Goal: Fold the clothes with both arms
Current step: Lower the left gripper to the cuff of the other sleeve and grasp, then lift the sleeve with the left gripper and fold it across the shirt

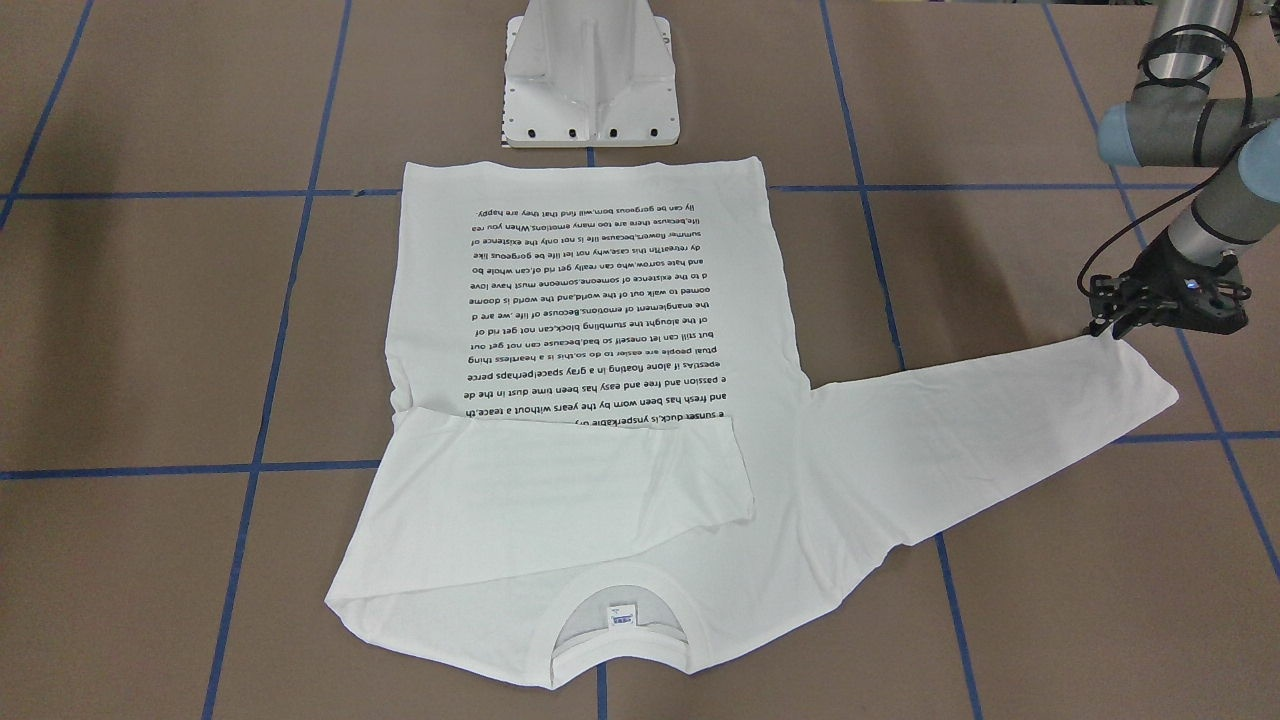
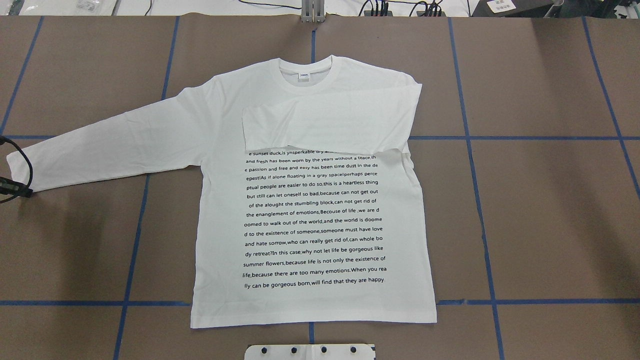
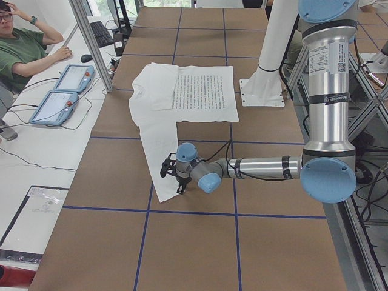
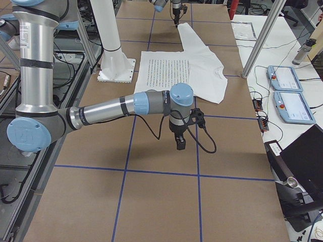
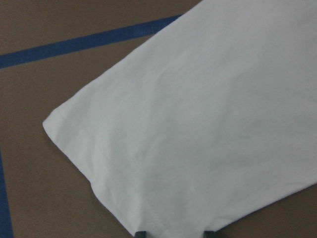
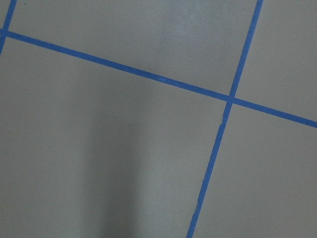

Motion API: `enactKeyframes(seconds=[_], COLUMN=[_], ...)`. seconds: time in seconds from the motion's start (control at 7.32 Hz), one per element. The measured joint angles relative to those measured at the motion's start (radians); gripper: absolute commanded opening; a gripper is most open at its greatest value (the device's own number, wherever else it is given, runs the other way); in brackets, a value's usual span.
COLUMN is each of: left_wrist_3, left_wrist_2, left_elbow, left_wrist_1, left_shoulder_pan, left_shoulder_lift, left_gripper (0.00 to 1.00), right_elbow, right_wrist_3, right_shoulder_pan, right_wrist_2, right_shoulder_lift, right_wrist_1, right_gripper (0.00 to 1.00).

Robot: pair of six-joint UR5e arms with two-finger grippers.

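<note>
Brown table [image 2: 550, 215] (blue tape grid [image 2: 550, 302]) under the T-shirt [image 2: 220, 225]; person [image 3: 24, 51] seated nearby.

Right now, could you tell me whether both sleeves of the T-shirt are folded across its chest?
No: only one sleeve lies folded over the chest of the T-shirt, while the other sleeve stretches out flat to the side.

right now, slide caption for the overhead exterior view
White long-sleeved cotton T-shirt print-up on brown table, one sleeve folded across chest, other extended toward black left gripper.
</note>
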Motion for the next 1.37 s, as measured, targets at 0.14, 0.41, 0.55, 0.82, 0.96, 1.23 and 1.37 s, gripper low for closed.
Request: enactKeyframes(seconds=[0.14, 0.41, 0.55, 0.82, 0.96, 1.23, 1.37], left_wrist_3=[0.001, 0.001, 0.001, -0.005, -0.009, -0.042, -0.11], left_wrist_2=[-0.001, -0.021, -0.071, -0.152, -0.173, -0.196, -0.201], left_elbow=[-0.002, -0.04, -0.087, -0.17, -0.213, -0.311, -0.334], left_wrist_1=[0.0, 0.005, 0.011, 0.064, 0.148, 0.36, 0.432], left_shoulder_pan=[0.0, -0.005, -0.017, -0.095, -0.128, -0.159, -0.16], left_shoulder_lift=[0.0, 0.003, 0.003, -0.029, -0.085, -0.25, -0.352], left_gripper=[0.0, 0.0, 0.0, 0.0, 0.0, 0.0, 0.0], right_elbow=[0.001, 0.003, 0.004, 0.007, 0.009, 0.011, 0.011], right_wrist_3=[0.001, 0.001, 0.001, 0.001, 0.001, 0.002, 0.003], right_shoulder_pan=[0.0, 0.0, 0.0, 0.0, 0.0, 0.0, 0.0], right_wrist_2=[0.001, 0.002, 0.002, 0.003, 0.002, 0.003, 0.003], right_shoulder_lift=[0.0, 0.0, 0.0, 0.0, 0.0, 0.001, 0.003], right_wrist_1=[0.0, 0.0, 0.0, 0.0, 0.0, -0.005, -0.007], right_gripper=[1.0, 1.0, 1.0, 1.0, 1.0, 1.0, 1.0])
